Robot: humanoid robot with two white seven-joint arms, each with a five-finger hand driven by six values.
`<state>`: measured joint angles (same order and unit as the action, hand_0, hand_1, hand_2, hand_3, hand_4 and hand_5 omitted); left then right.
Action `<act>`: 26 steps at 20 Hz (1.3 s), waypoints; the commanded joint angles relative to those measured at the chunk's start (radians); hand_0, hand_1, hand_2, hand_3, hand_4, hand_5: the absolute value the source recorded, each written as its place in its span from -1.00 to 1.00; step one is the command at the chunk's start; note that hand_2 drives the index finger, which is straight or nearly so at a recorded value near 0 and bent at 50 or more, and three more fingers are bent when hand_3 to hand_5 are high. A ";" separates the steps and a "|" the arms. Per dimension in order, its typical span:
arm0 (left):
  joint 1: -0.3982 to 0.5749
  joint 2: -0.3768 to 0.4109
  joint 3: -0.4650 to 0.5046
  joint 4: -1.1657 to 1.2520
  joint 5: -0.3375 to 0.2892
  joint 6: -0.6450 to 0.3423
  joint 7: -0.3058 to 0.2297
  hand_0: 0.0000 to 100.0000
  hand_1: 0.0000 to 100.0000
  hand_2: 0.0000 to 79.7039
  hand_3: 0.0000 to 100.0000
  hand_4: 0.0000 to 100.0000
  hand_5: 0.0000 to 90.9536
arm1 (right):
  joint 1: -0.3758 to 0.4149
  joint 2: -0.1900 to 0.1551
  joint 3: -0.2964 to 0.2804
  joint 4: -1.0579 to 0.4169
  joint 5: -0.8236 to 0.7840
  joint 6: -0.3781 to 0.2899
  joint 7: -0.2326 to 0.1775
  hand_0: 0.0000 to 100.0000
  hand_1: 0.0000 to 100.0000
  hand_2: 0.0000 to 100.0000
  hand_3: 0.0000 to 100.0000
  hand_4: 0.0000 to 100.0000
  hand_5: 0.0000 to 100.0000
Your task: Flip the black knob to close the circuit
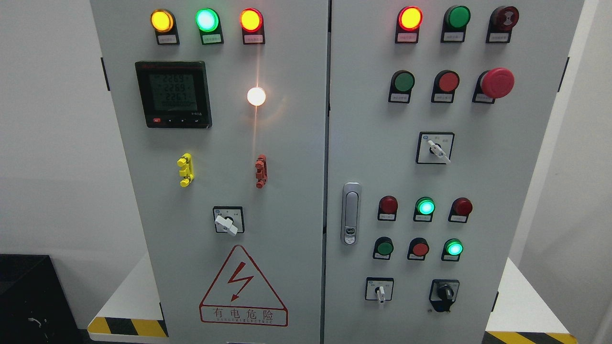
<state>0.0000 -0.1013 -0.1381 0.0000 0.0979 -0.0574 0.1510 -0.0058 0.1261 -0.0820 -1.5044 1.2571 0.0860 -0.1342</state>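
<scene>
Neither hand in view, state unknowable; black knob [445,292] likely small, stiff, rigid, best pinched across its raised rib

No part of robot body in head view; arms, hands out of frame.

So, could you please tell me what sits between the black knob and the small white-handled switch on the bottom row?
Nothing: in the head view, bare grey panel separates the black knob from the white-handled switch.
</scene>
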 commanded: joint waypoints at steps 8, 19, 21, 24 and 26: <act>0.023 0.000 0.000 -0.031 0.000 0.001 -0.001 -0.76 0.11 -1.00 -1.00 -1.00 -1.00 | -0.106 0.003 -0.013 -0.053 0.019 0.041 0.028 -1.00 -1.00 0.73 1.00 0.84 0.99; 0.023 0.000 0.000 -0.031 0.000 0.001 -0.001 -0.76 0.11 -1.00 -1.00 -1.00 -1.00 | -0.163 0.003 -0.028 -0.050 0.018 0.052 0.062 -1.00 -1.00 0.74 1.00 0.85 0.98; 0.023 0.000 0.000 -0.031 -0.001 0.001 -0.001 -0.76 0.11 -1.00 -1.00 -1.00 -1.00 | -0.166 0.003 -0.036 -0.050 0.018 0.052 0.065 -1.00 -1.00 0.74 1.00 0.85 0.98; 0.023 0.000 0.000 -0.029 0.000 0.001 -0.001 -0.76 0.11 -1.00 -1.00 -1.00 -1.00 | -0.175 0.003 -0.039 -0.053 0.018 0.054 0.067 -1.00 -1.00 0.74 1.00 0.85 0.98; 0.023 0.000 0.000 -0.031 0.000 0.001 -0.001 -0.76 0.11 -1.00 -1.00 -1.00 -1.00 | -0.180 0.003 -0.041 -0.054 0.018 0.054 0.067 -1.00 -1.00 0.74 1.00 0.85 0.98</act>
<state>0.0000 -0.1013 -0.1381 0.0000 0.0975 -0.0574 0.1510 -0.1664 0.1288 -0.1079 -1.5510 1.2749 0.1389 -0.0692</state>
